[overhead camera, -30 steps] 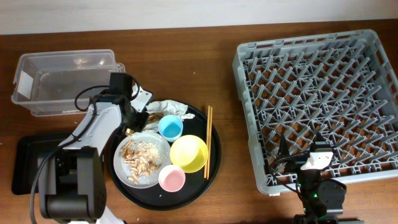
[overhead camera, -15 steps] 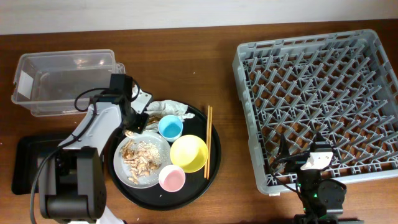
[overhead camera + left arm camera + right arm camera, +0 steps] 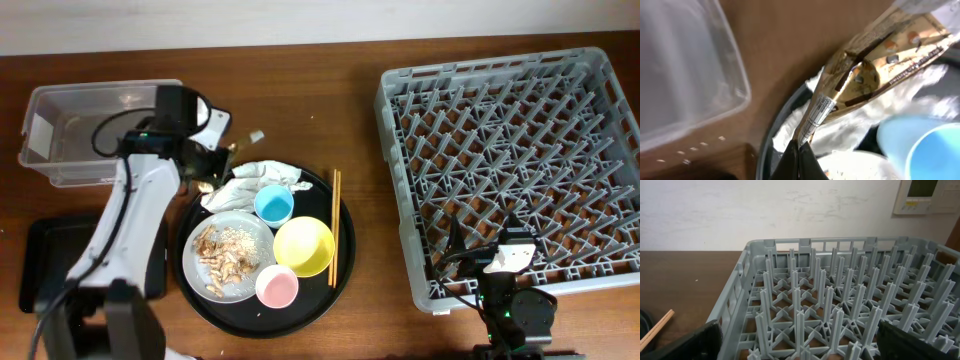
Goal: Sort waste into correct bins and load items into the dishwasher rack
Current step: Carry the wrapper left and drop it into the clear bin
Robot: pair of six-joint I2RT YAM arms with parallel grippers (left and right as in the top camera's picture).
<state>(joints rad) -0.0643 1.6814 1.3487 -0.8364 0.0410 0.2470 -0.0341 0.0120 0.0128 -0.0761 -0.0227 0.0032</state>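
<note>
Gold-brown wrapper (image 3: 875, 65) pinched in the closed left gripper (image 3: 799, 155) left of centre, crumpled white napkin (image 3: 258, 178) beside it, food scraps (image 3: 222, 255) on grey plate (image 3: 189, 263), blue bowl (image 3: 274, 204), yellow bowl (image 3: 303, 246), pink bowl (image 3: 277, 287) upright, chopsticks (image 3: 335, 225) alongside, clear box (image 3: 90, 130) upper left, flat black tray (image 3: 40, 265) lower left, grey rack (image 3: 510, 160) right.

From overhead the left arm (image 3: 135, 215) hides much of the flat black tray (image 3: 40, 270), while the left wrist view crops the gold-brown wrapper (image 3: 862, 80) at its right edge and blurs the light-blue bowl (image 3: 922, 152).
</note>
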